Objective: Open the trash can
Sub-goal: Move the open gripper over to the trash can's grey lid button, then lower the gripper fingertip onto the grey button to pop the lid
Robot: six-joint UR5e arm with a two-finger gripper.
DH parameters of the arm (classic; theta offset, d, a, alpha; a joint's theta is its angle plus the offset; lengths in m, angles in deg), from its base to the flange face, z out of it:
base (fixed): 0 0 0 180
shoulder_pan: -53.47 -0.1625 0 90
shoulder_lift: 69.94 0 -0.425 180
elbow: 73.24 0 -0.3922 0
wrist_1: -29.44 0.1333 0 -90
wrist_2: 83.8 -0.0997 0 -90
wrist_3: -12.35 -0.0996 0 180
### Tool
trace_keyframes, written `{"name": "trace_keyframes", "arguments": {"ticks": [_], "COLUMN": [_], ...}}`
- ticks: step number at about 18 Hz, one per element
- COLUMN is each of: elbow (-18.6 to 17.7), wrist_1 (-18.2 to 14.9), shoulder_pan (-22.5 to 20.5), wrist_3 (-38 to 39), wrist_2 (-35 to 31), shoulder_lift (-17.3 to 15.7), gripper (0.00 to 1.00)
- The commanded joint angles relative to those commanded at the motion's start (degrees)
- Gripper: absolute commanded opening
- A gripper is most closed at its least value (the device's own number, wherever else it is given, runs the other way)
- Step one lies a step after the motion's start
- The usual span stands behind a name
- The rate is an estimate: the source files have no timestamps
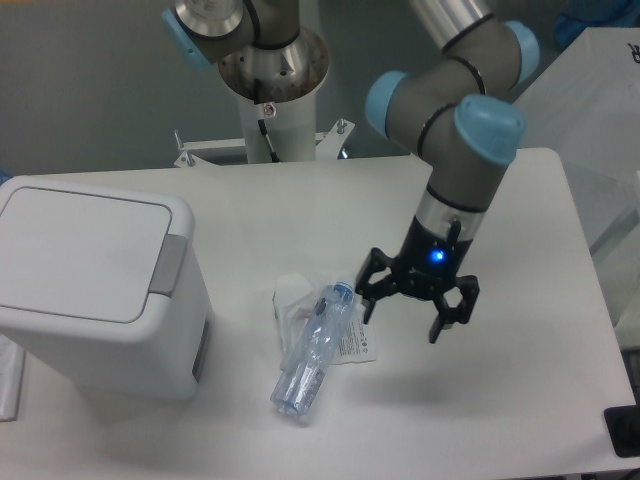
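The trash can [95, 290] is a boxy white bin at the left of the table. Its flat white lid [80, 250] is down and closed. The grey push tab [167, 264] sits at the lid's right edge. My gripper [402, 318] hangs above the table to the right of the can, well apart from it. Its black fingers [437, 327] are spread open and hold nothing. A blue light glows on the wrist.
A crushed clear plastic bottle [308, 360] lies between the can and the gripper, with a crumpled white wrapper [293, 298] and a printed packet [352, 345] beside it. The robot's base column [275, 100] stands at the back. A black object [625, 432] is at the table's right front corner.
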Motion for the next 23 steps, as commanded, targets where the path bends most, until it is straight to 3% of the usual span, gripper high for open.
{"name": "trace_keyframes", "arguments": {"ticks": [7, 23], "elbow": [-0.27, -1.4], "wrist_1": [0.0, 0.0], "shoulder_pan": [5.54, 11.96], "wrist_3": [2.9, 8.35], "wrist_2": [2.45, 3.26], "shoulder_lift": [-4.4, -7.3], "gripper": [1.0, 1.0]}}
